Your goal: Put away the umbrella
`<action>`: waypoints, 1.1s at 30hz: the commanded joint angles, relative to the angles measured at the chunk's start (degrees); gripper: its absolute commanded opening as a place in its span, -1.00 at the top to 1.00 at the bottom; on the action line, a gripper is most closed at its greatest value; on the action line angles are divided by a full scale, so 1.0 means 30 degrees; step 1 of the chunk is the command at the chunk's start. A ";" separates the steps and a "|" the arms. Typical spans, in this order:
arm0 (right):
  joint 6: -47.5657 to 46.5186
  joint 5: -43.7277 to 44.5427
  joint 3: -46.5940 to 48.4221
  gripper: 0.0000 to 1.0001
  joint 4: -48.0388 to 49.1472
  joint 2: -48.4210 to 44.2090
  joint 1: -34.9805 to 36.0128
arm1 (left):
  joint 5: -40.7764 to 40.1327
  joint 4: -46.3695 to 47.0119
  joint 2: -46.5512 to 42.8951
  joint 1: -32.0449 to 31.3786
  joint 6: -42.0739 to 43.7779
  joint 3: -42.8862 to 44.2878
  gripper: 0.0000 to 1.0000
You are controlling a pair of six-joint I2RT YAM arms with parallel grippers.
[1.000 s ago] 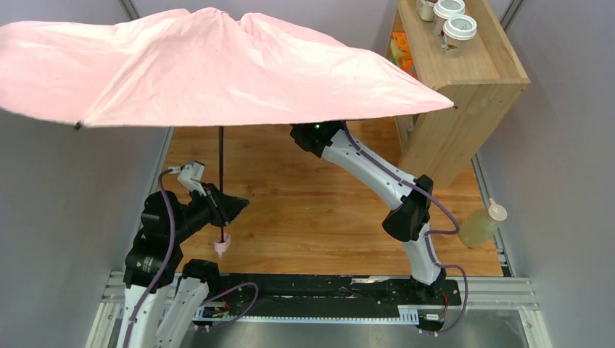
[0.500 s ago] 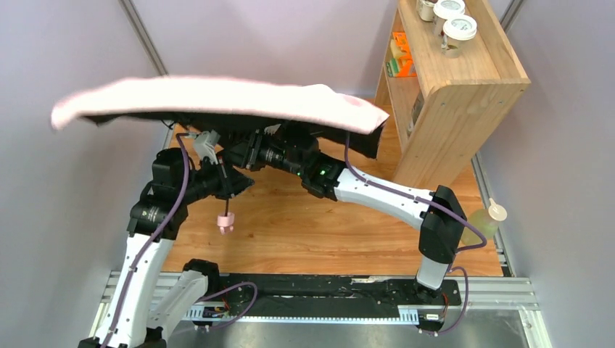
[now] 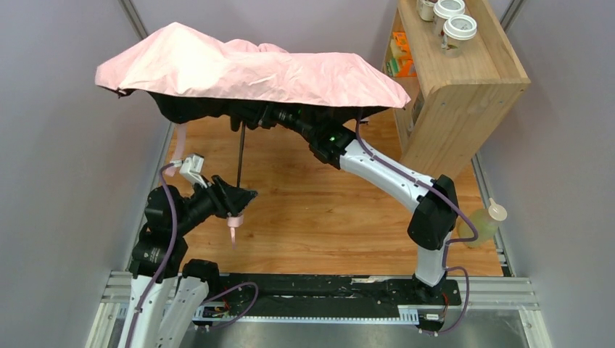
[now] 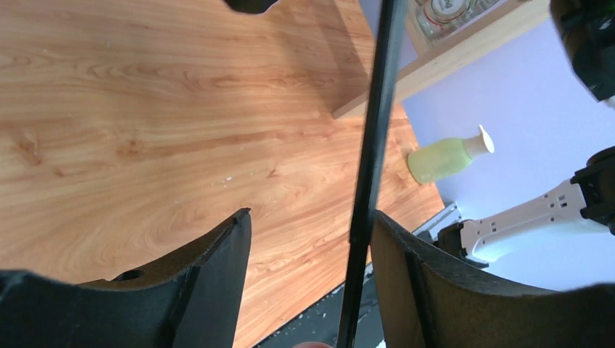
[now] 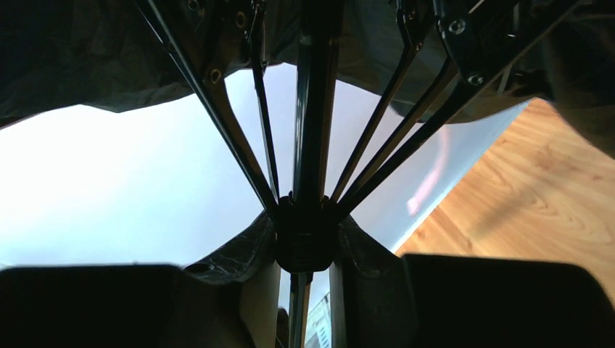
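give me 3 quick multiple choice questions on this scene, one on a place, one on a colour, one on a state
1. Where is the bottle?
A. on top of the shelf
B. at the table's right edge
C. between the right jaws

2. What colour is the umbrella's top side?
A. blue
B. pink
C. yellow

3. How do the left jaws stand?
A. shut on the handle
B. shut on nothing
C. open, with the shaft between them

Answers:
1. B: the top view shows it at the right edge of the wood.
2. B: the fabric seen from above is pale pink.
3. C: the left wrist view shows the jaws apart with the shaft running between them.
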 commanded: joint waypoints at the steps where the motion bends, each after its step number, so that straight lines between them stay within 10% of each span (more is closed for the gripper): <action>1: -0.0517 0.0147 0.2409 1.00 0.1043 0.0271 0.0048 | 0.0202 0.0313 -0.0529 0.0024 -0.1379 -0.0934 -0.35; 9: -0.0984 0.0378 -0.1476 1.00 0.1043 -0.1598 0.1362 | -0.1347 0.1020 0.3275 0.0023 0.0169 0.2070 1.00; 14: 0.1236 0.1202 -0.6870 1.00 0.3497 -0.2979 0.3036 | -0.1295 0.1719 0.5534 0.0024 0.1549 0.4922 1.00; 20: 0.1856 0.0937 -0.5677 1.00 0.3327 -0.2688 0.2187 | -0.0940 0.2717 0.4718 0.0024 -0.0001 0.2729 0.99; 25: 0.2061 0.1348 -0.5472 1.00 0.3533 -0.2278 0.1457 | -0.0149 0.1873 0.3404 0.0053 0.0723 0.2287 -0.22; 33: -0.0627 0.0152 -0.2809 1.00 0.1923 -0.1370 -0.0507 | -0.3542 -0.5012 -0.1604 0.0024 0.4094 0.3926 -0.23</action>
